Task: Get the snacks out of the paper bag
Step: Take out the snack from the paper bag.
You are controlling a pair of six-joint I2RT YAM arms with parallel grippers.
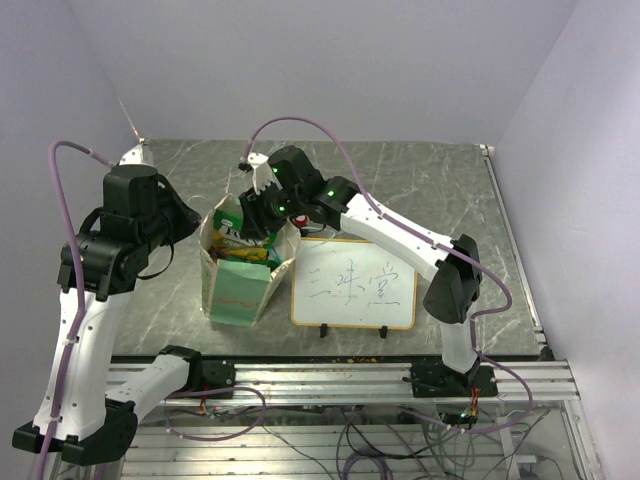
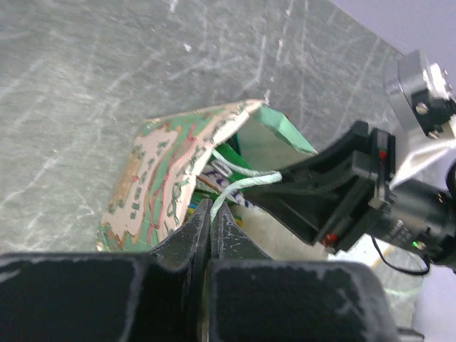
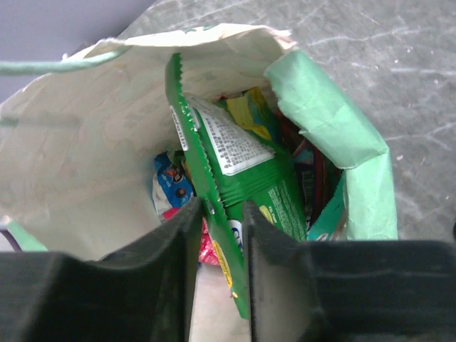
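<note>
Right gripper [image 3: 219,239] is inside the mouth of the cream paper bag with mint-green side panels [image 3: 85,178]. Its jaws are narrowed onto the edge of a green glossy crinkly packet [image 3: 242,164], which sits in the bag among other packets [image 3: 171,187]. Left gripper [image 2: 211,210] is pressed closed above the bag's rim, apparently pinching the white string handle [image 2: 239,184]. Risks: the slick film may slip from so thin a hold; the packet may snag the rim and topple the bag if the left pinch fails
</note>
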